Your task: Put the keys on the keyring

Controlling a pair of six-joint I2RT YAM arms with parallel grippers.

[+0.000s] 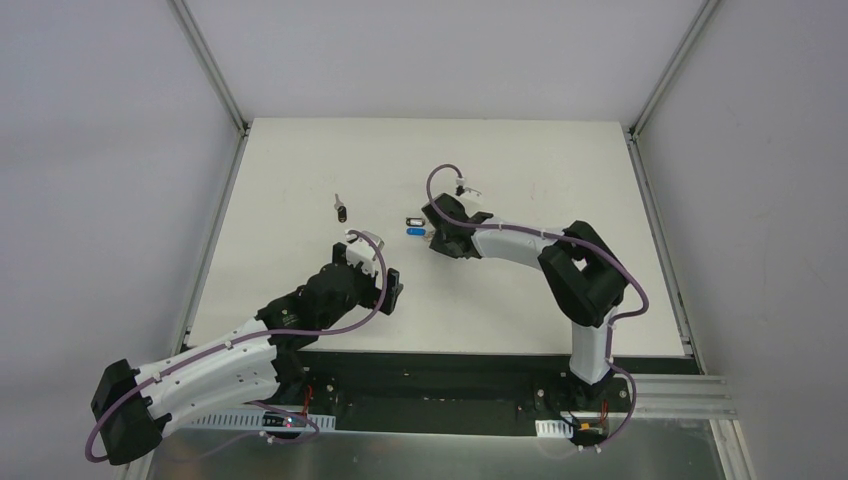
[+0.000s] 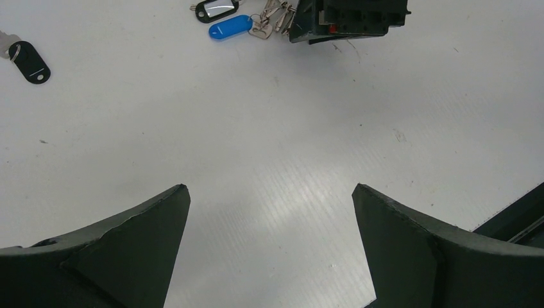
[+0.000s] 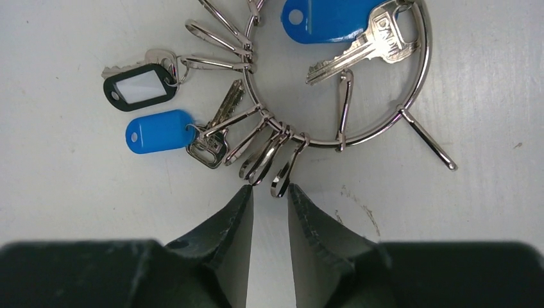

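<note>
So the right pincer (image 3: pixel 269 189) is nearly closed, with just a thin slit between its jaws and nothing in that slit as far as I can see. Its tips are right at the ends of a bunch of little wire loops (image 3: pixel 266 154). Those loops hang off the keyring (image 3: pixel 382 131), which lies flat on the counter (image 3: pixel 487 212) just ahead of the tips. Inside the ring there's a silver key (image 3: pixel 359 48) with a blue tag (image 3: pixel 327 19) touching it. Ahead and left of the tips sits a second key (image 3: pixel 215 131) with a second blue tag (image 3: pixel 160 131), then a black tag (image 3: pixel 140 88) further left. A straight wire end (image 3: pixel 426 138) pokes out ahead-right. The left pincer (image 2: pixel 269 192) is wide open over the counter, holding nothing, with the keyring well ahead of it.
</note>
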